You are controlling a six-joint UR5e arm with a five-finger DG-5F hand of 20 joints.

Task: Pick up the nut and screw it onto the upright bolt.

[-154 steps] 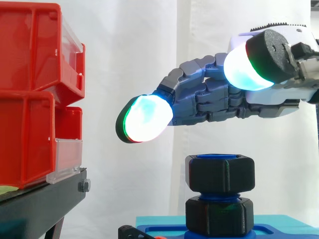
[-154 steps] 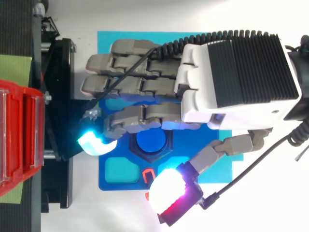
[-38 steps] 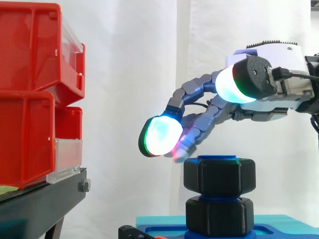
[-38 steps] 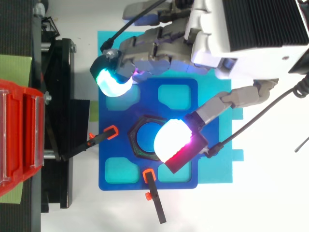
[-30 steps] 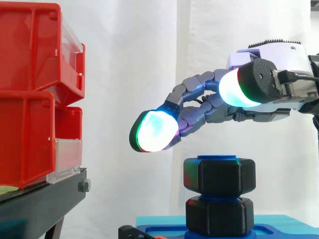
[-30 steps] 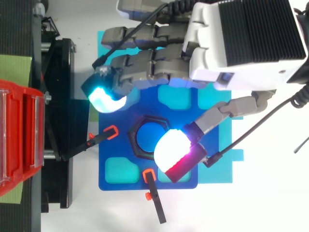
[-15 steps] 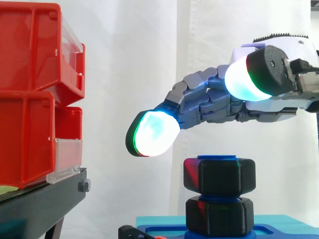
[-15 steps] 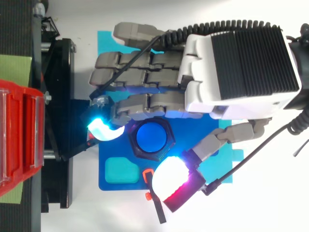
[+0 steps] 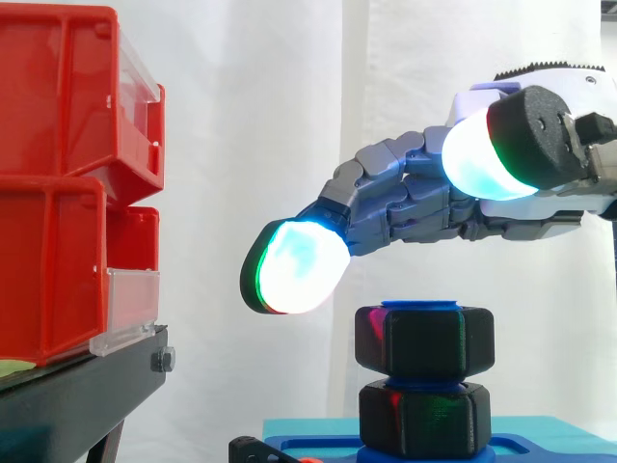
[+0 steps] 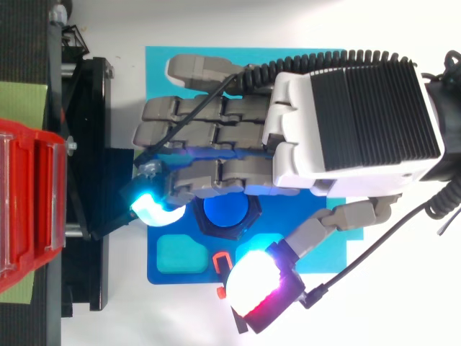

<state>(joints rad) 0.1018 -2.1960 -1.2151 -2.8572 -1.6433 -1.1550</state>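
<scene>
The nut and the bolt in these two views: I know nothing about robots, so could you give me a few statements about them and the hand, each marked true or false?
1. The black nut sits on the bolt, whose blue top shows in the nut's middle. True.
2. The hand has its fingers curled round the nut. False: the fingers are stretched out above the nut and hold nothing.
3. In the side view the red bins stand to the right of the bolt. False: they stand to its left.
4. The bolt stands upright on a blue plate. True.
</scene>
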